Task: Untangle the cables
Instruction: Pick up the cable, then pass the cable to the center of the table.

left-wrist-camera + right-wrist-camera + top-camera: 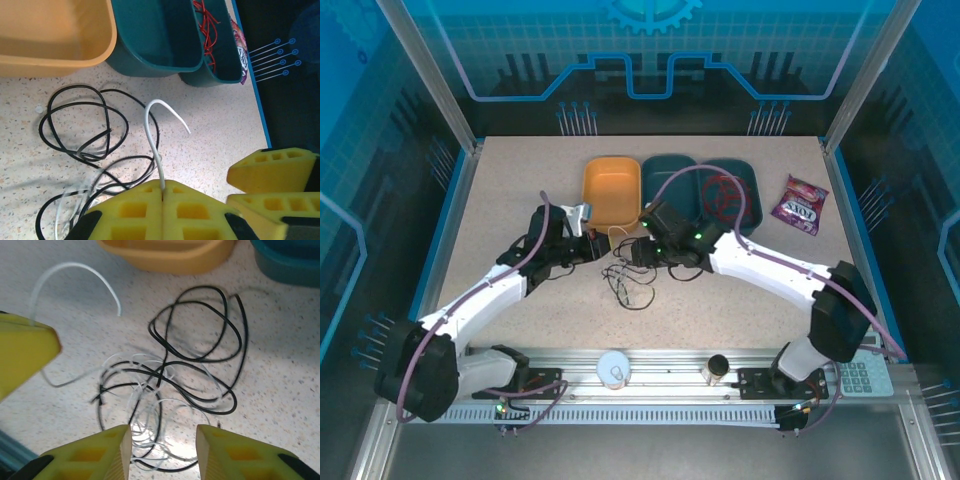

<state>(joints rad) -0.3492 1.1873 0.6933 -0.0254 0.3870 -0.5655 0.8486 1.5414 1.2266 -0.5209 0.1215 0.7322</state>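
I hold white cable point(149, 125) pinched in L claw point(162, 192); R claw point(163, 440) hangs part-open over black cable point(245, 347), tangled w/ white at centre. Risk: R nips both strands, so pull tightens knot.

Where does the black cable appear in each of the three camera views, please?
Top external: the black cable lies mid-table, on the arms' side of the orange bin.
Left wrist: the black cable loops at left-centre, below the bin.
Right wrist: its loops sit at centre, below the bin.
Shared landmark: the orange bin.
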